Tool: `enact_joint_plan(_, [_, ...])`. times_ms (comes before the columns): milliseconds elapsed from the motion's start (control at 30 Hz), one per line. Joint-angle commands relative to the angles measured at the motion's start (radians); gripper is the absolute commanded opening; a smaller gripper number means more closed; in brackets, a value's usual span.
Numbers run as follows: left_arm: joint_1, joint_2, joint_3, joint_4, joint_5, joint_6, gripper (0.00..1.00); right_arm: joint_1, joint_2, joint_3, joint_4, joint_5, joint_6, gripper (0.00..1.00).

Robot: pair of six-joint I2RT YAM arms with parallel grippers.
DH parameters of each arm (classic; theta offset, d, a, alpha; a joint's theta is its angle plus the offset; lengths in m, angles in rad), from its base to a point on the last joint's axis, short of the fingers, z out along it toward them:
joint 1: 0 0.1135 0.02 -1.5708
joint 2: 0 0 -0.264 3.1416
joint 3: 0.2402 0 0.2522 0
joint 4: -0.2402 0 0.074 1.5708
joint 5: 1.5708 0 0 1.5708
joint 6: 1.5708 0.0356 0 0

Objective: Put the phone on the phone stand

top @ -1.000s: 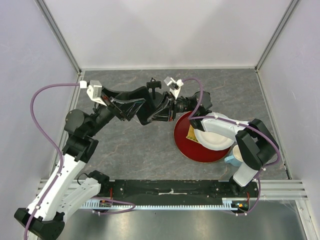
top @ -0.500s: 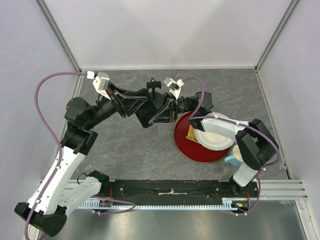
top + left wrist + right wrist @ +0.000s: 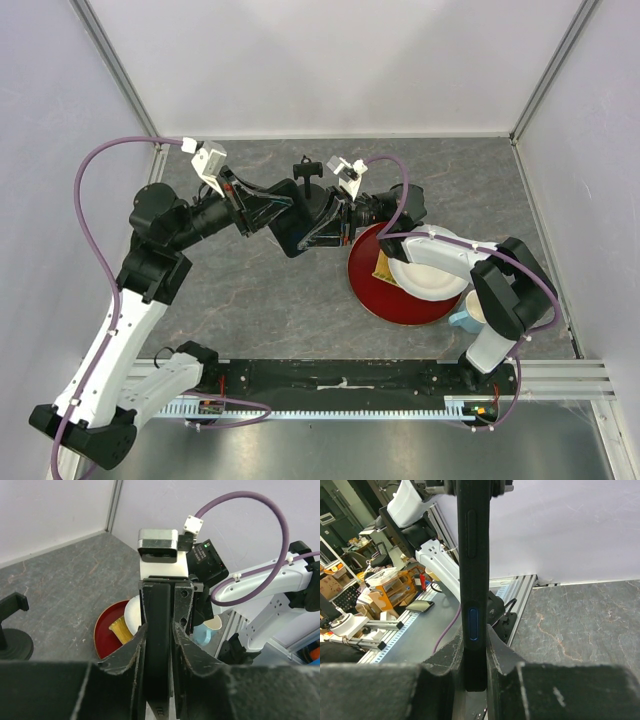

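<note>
The left hand (image 3: 158,630) and the right hand (image 3: 473,647) each pinch the phone (image 3: 472,555) edge-on, fingers pressed against both its faces. They hold it over the bench (image 3: 460,175) at the top view's upper middle. The phone stand (image 3: 306,170) is upright just above them in that frame.

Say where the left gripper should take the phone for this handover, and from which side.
Clamp the phone's two flat faces at its free long edge, opposite the right gripper, coming in sideways from the left. It is held edge-on between the arms, so the broad faces give the most contact, while the thin edges carry buttons. The left gripper sits there now.
</note>
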Motion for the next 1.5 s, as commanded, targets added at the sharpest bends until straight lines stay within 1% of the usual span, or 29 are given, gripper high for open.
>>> enact_joint_plan(0, [0.010, 0.002, 0.041, -0.029, 0.019, 0.037, 0.27, -0.001, -0.007, 0.019, 0.156, 0.009, -0.002, 0.00])
enact_joint_plan(233, [0.013, 0.003, 0.052, -0.023, 0.005, 0.025, 0.26, -0.001, -0.007, 0.018, 0.152, 0.000, -0.005, 0.00])
enact_joint_plan(500, [0.015, 0.016, 0.072, -0.051, 0.025, 0.034, 0.18, -0.001, -0.009, 0.018, 0.149, -0.005, -0.005, 0.00])
enact_joint_plan(533, [0.015, 0.016, 0.072, -0.052, 0.027, 0.036, 0.15, -0.002, -0.010, 0.018, 0.149, -0.006, -0.005, 0.00])
enact_joint_plan(567, [0.015, 0.017, 0.070, -0.051, 0.027, 0.037, 0.02, -0.002, -0.009, 0.018, 0.150, -0.006, -0.005, 0.00])
enact_joint_plan(633, [0.013, 0.020, 0.069, -0.049, 0.016, 0.037, 0.02, -0.001, -0.007, 0.022, 0.135, -0.003, -0.012, 0.00])
enact_joint_plan(667, [0.015, 0.020, 0.067, -0.046, 0.011, 0.039, 0.02, -0.002, -0.009, 0.026, 0.120, 0.000, -0.019, 0.03])
enact_joint_plan(700, [0.015, 0.020, 0.065, -0.045, -0.004, 0.037, 0.02, -0.002, -0.009, 0.029, 0.083, 0.005, -0.028, 0.19])
enact_joint_plan(733, [0.015, 0.019, 0.064, -0.043, -0.018, 0.036, 0.02, -0.004, -0.012, 0.029, 0.065, 0.018, -0.054, 0.27])
enact_joint_plan(767, [0.015, 0.013, 0.058, -0.044, -0.068, 0.033, 0.02, -0.007, -0.022, 0.027, 0.043, 0.025, -0.071, 0.44])
enact_joint_plan(800, [0.015, 0.006, 0.053, -0.049, -0.107, 0.030, 0.02, -0.013, -0.028, 0.026, -0.013, 0.037, -0.112, 0.52])
enact_joint_plan(833, [0.015, -0.001, 0.047, -0.052, -0.154, 0.023, 0.02, -0.018, -0.050, 0.020, -0.052, 0.061, -0.144, 0.57])
enact_joint_plan(867, [0.015, -0.023, 0.026, -0.052, -0.238, 0.008, 0.02, -0.030, -0.062, 0.018, -0.098, 0.080, -0.181, 0.66])
enact_joint_plan(900, [0.015, -0.030, 0.015, -0.051, -0.269, 0.007, 0.02, -0.036, -0.076, 0.015, -0.215, 0.100, -0.222, 0.71])
enact_joint_plan(933, [0.015, -0.038, 0.006, -0.052, -0.298, 0.006, 0.02, -0.044, -0.106, 0.013, -0.294, 0.157, -0.341, 0.75])
enact_joint_plan(967, [0.015, -0.046, -0.008, -0.054, -0.353, 0.016, 0.02, -0.058, -0.122, 0.018, -0.384, 0.198, -0.404, 0.82])
enact_joint_plan(1000, [0.015, -0.052, -0.013, -0.063, -0.377, 0.022, 0.02, -0.064, -0.134, 0.026, -0.569, 0.242, -0.480, 0.85])
enact_joint_plan(1033, [0.015, -0.055, -0.014, -0.072, -0.403, 0.031, 0.02, -0.068, -0.154, 0.041, -0.647, 0.300, -0.582, 0.87])
enact_joint_plan(1067, [0.015, -0.056, -0.013, -0.078, -0.464, 0.043, 0.02, -0.076, -0.160, 0.047, -0.710, 0.416, -0.621, 0.89])
enact_joint_plan(1100, [0.015, -0.067, -0.016, -0.078, -0.502, 0.043, 0.02, -0.082, -0.165, 0.049, -0.792, 0.495, -0.644, 0.91])
enact_joint_plan(1133, [0.015, -0.072, -0.022, -0.069, -0.539, 0.043, 0.02, -0.088, -0.167, 0.047, -0.817, 0.559, -0.658, 0.92])
enact_joint_plan(1167, [0.015, -0.079, -0.027, -0.058, -0.597, 0.049, 0.02, -0.099, -0.163, 0.049, -0.837, 0.716, -0.678, 0.93])
enact_joint_plan(1200, [0.013, -0.084, -0.034, -0.036, -0.616, 0.052, 0.02, -0.104, -0.159, 0.052, -0.885, 0.801, -0.683, 0.94])
enact_joint_plan(1300, [0.013, -0.093, -0.098, 0.134, -0.627, 0.043, 0.02, -0.107, -0.119, 0.076, -0.946, 1.059, -0.732, 0.94])
enact_joint_plan(1333, [0.013, -0.083, -0.141, 0.256, -0.627, 0.034, 0.02, -0.105, -0.095, 0.079, -0.946, 1.112, -0.744, 0.93])
enact_joint_plan(1367, [0.012, -0.073, -0.158, 0.315, -0.627, 0.013, 0.02, -0.107, -0.081, 0.082, -0.948, 1.155, -0.758, 0.92])
enact_joint_plan(1400, [0.012, -0.057, -0.172, 0.365, -0.628, 0.000, 0.02, -0.107, -0.065, 0.096, -0.948, 1.240, -0.767, 0.92])
enact_joint_plan(1433, [0.009, -0.020, -0.181, 0.452, -0.628, -0.009, 0.02, -0.116, -0.039, 0.102, -0.950, 1.268, -0.766, 0.91])
enact_joint_plan(1467, [0.005, 0.006, -0.182, 0.484, -0.628, -0.013, 0.02, -0.122, -0.029, 0.104, -0.934, 1.287, -0.757, 0.88])
